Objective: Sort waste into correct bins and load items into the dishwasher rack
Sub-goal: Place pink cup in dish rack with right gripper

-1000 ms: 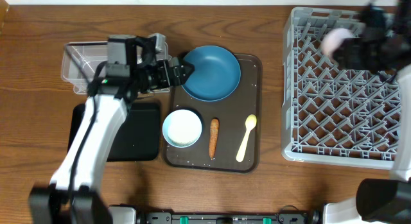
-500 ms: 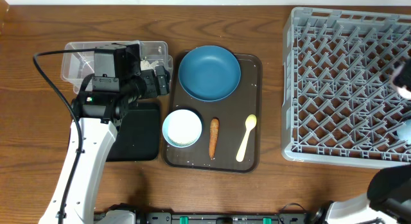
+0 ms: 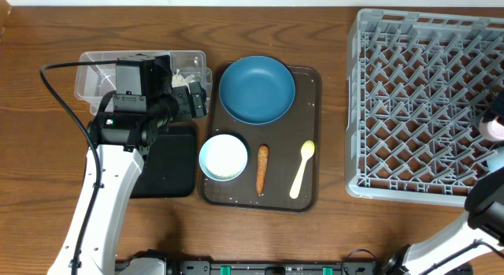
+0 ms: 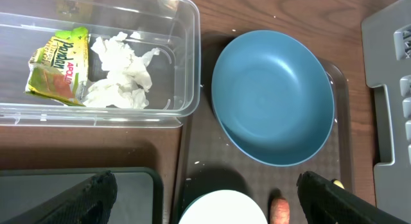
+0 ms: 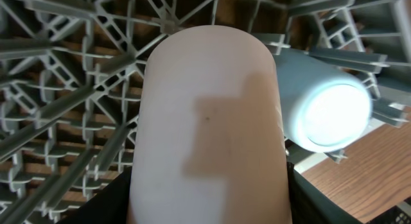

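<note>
At the dishwasher rack's [image 3: 409, 94] right edge we see the small pink cup [image 5: 209, 121] grasped by the right gripper [image 5: 209, 205], just beside the small light blue cup [image 5: 324, 102]; our left gripper [image 4: 205, 197] hangs with jaws released over the serving tray's [image 4: 202, 144] left edge, near the clear tub [image 4: 187, 57] holding wrapper [image 4: 61, 67] and tissue [image 4: 122, 73].

I'm seeing a pale pink cup [image 5: 212, 121], a light blue cup [image 5: 327, 112], a grey latticed rack [image 3: 417, 94], a medium blue bowl [image 3: 257, 89].
</note>
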`<state>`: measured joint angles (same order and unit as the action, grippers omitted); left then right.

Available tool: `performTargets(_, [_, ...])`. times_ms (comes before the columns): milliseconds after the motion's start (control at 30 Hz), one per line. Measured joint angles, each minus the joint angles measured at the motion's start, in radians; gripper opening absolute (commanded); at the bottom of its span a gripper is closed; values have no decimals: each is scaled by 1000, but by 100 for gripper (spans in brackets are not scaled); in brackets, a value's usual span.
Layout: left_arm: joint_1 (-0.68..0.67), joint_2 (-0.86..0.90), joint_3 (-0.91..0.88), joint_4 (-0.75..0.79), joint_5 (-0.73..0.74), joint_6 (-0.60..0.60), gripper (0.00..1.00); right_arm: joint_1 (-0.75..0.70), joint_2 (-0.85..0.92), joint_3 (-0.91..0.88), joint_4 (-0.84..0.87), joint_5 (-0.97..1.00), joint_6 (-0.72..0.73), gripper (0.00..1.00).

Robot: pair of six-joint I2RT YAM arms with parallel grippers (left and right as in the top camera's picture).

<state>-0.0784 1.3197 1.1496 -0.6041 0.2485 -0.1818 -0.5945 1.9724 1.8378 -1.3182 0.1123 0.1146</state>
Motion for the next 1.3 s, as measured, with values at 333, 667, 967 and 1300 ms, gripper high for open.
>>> performTargets(333, [0,0,0,-21,-2,3,97,0,86,0,3,1,11,74])
performTargets(667, [0,0,0,-21,-2,3,98,0,87,10,2,-33,11,83])
performTargets(967, [0,0,0,-21,-2,3,98,49,-35,102,61,-238,-37,83])
performTargets(1300, [0,0,0,-22,-2,3,98,226,-113,97,-119,-130,-26,6])
